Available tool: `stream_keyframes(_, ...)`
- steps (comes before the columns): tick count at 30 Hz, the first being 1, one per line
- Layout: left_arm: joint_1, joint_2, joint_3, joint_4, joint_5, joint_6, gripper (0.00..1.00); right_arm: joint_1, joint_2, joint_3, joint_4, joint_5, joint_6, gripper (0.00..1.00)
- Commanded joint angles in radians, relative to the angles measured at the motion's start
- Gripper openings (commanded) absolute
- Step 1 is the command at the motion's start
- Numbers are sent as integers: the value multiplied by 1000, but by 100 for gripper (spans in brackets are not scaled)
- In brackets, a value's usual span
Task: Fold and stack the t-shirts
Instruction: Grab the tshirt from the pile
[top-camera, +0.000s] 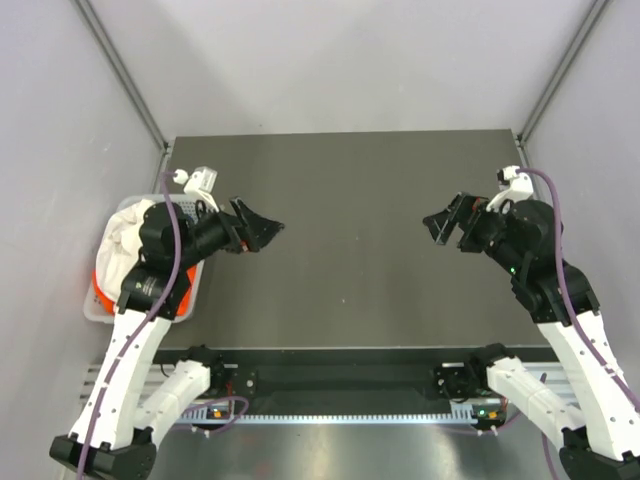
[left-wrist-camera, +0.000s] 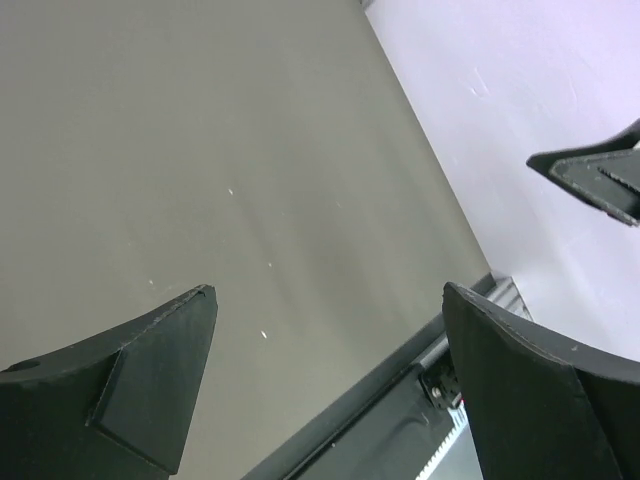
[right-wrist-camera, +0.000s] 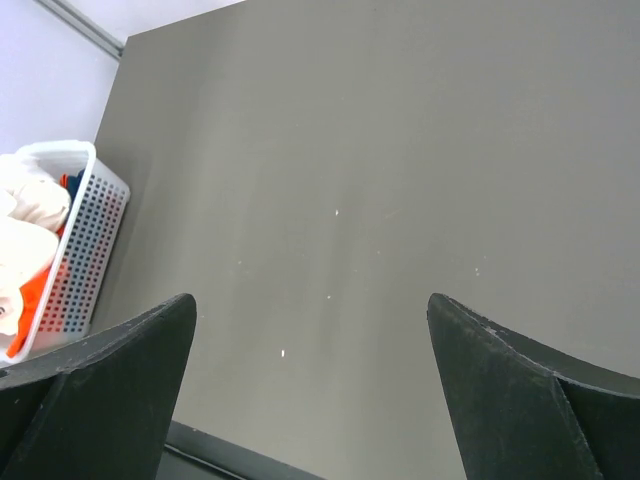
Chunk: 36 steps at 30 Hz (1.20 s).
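In the top view, a dark table (top-camera: 350, 270) is seen with both arms raised above it. The left gripper (top-camera: 262, 228) is held at about 9 o'clock from the table's middle and is pointed toward 3 o'clock, with its fingers spread wide and nothing between them. The right gripper (top-camera: 440, 225) is held at about 3 o'clock and is pointed toward 9 o'clock, its fingers likewise spread and nothing gripped. The two are well apart. A basket (top-camera: 98, 312) is set at the table's 9 o'clock edge, partly hidden by the left arm. A white t-shirt (top-camera: 125, 235) is heaped in it, with an orange t-shirt (top-camera: 104, 285) beneath, toward 7 o'clock.

In the left wrist view, two dark fingers are seen spread apart at 7 and 5 o'clock over bare table. A finger of the right gripper is shown at 3 o'clock against the pale wall (left-wrist-camera: 520, 80).

In the right wrist view, the fingers are again shown wide apart at the bottom. The basket is found at 9 o'clock, with white and orange cloth inside. A small patch of a dark blue t-shirt (right-wrist-camera: 69, 184) is glimpsed at its rim.
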Motion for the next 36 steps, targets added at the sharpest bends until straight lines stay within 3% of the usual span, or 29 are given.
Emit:
stream_keyframes(1,0,-28,52,-24,-69,9,99,5,-15,39,-4,-8,9,99)
stream_keyframes(6,0,-31,69,-65,-236,-8,99,5,-22,24,1,-19,18,100)
stream_keyframes(9,0,0,126,-157,-458,-27,99,5,-34,2,-1,-21,13,100)
stream_keyframes(10,1,48,155,-248,-595,-25,99,5,-37,-10,1,-22,13,100)
stream_keyframes(13,9,172,265,-347,-711,24,99,5,-51,-33,7,-33,10,100)
stream_keyframes(20,185,325,312,-376,-981,49,97,5,-95,-59,42,-90,-17,100)
stream_keyframes(23,300,394,281,-389,-986,-39,95,5,-115,-77,77,-113,-13,100)
stream_keyframes(30,451,437,80,-202,-1012,-157,86,5,-146,-119,117,-156,-25,100)
stream_keyframes(34,458,498,83,-166,-1014,-142,82,7,-144,-123,119,-147,-42,100)
stream_keyframes(36,460,521,94,-149,-1000,-128,72,7,-146,-122,114,-144,-53,100)
